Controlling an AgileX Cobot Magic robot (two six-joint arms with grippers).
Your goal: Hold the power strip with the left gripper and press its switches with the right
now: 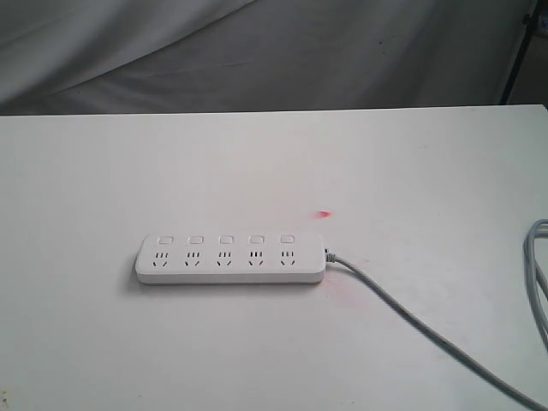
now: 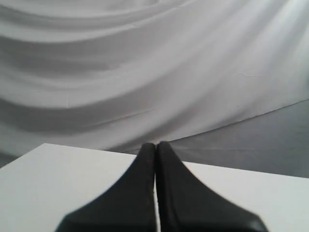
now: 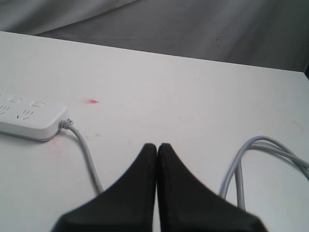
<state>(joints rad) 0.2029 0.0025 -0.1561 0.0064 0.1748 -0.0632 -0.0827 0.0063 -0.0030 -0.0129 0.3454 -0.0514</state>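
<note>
The black left gripper [image 2: 155,145] hangs over the white worktop [image 1: 94,171], facing a draped grey cloth [image 1: 257,51]. Its 2 pointed fingers [image 2: 137,188] are pressed together with nothing between them. The exterior view does not show it, and its own camera does not show the strip, so it is probably well apart from it.

The long flat white plastic power strip [image 1: 229,259] lies flat on the worktop, a little left of the middle of the exterior view. Its 5 socket sets face up and it is free on all sides. The 5 small white square switches [image 1: 226,241] run in 1 row along its far edge.

It looks light, stiff and smooth-shelled, so a press would likely make it slide or pivot. The bare left end, clear of the first switch, seems the best hold, pinched across the short width once the fingers spread.

A small red mark [image 1: 324,213] sits just beyond the right end. From there the soft grey cord [image 1: 402,318] trails right and toward the near edge, and it may tug.

The black right gripper [image 3: 157,146] hovers right of the cord end, its 2 fingers [image 3: 135,188] also closed and empty, with cord loops [image 1: 539,282] at the far right
</note>
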